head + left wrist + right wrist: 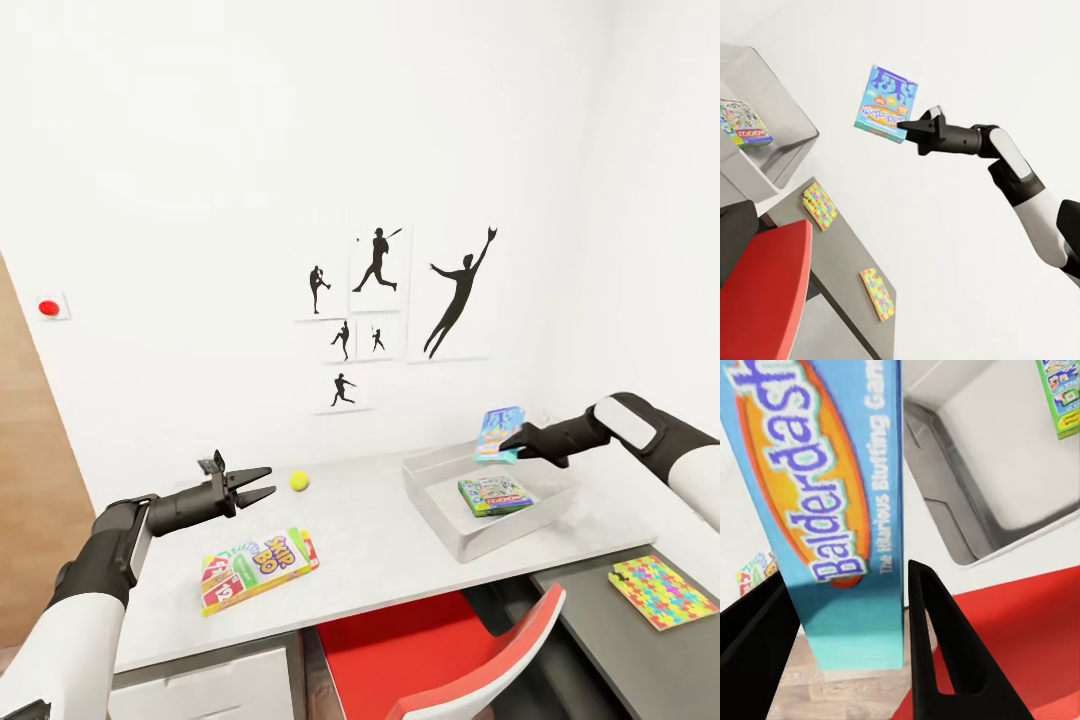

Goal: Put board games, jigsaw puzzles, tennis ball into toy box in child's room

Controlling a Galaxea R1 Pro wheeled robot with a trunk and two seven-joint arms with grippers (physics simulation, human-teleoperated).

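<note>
Holding the blue game [498, 432] in the air to the side of the toy box [440, 520], right tool [511, 441] is clamped on the box's lower edge. Right wrist view confirms: both black fingers [934, 637] press the game's [832, 510] faces, tray floor [1005, 472] beyond. Judgement: the carry is still under way and the game is not yet over the box.

- Blue game: held in the air, on edge, tilted, printed face toward the camera in the head view, right of centre. Long axis runs roughly up-down, leaning a little. Gripped at the edge so it can drop flat into the tray, I think.
- Green game [494, 493]: already flat on the tray floor, long axis roughly left-right in the frame.
- SKIP-BO [258, 568]: flat on the surface [380, 540], lower left of centre, long axis left-right, slightly rising to the right. Not yet moved.
- Ball [299, 481]: on the surface, just beside the left tool [262, 483], apart from it.
- Left tool: fingers apart, empty, hovering over the surface and pointing right toward the ball. Likely staged for the ball next.
- Puzzles: one mat [662, 590] flat on the lower dark unit, lower right. Left wrist view shows two mats [818, 204], [877, 293] on that unit, well apart.
- Red chair [440, 650] sits tucked under the surface edge, bottom centre.
</note>
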